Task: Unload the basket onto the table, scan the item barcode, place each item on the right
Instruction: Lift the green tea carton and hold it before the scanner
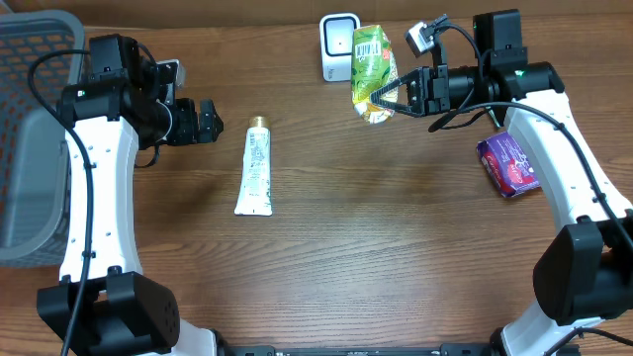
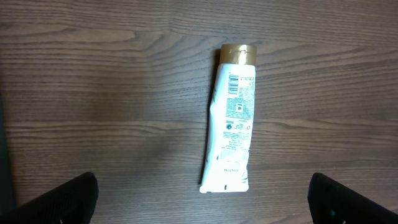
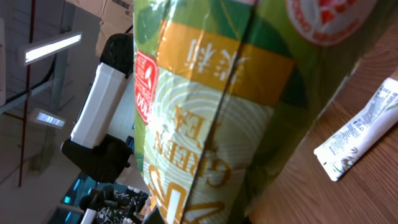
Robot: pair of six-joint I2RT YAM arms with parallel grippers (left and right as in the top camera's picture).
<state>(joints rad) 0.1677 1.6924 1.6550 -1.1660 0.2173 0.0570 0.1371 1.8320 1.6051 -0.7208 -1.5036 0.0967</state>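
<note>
Over wood table [image 1: 396,247] — packet [image 1: 368,54] seemingly front-to-back

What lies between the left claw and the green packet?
Only the white tube, slightly off the direct line; otherwise bare table. Overhead view shows it.

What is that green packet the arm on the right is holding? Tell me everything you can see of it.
The green packet is a soft, glossy pouch, somewhat crinkled. It is printed light green with a yellow band, a red round mark and the words Green Tea beside Chinese characters. The right gripper pinches it near one end, and holds it high above the table.
</note>
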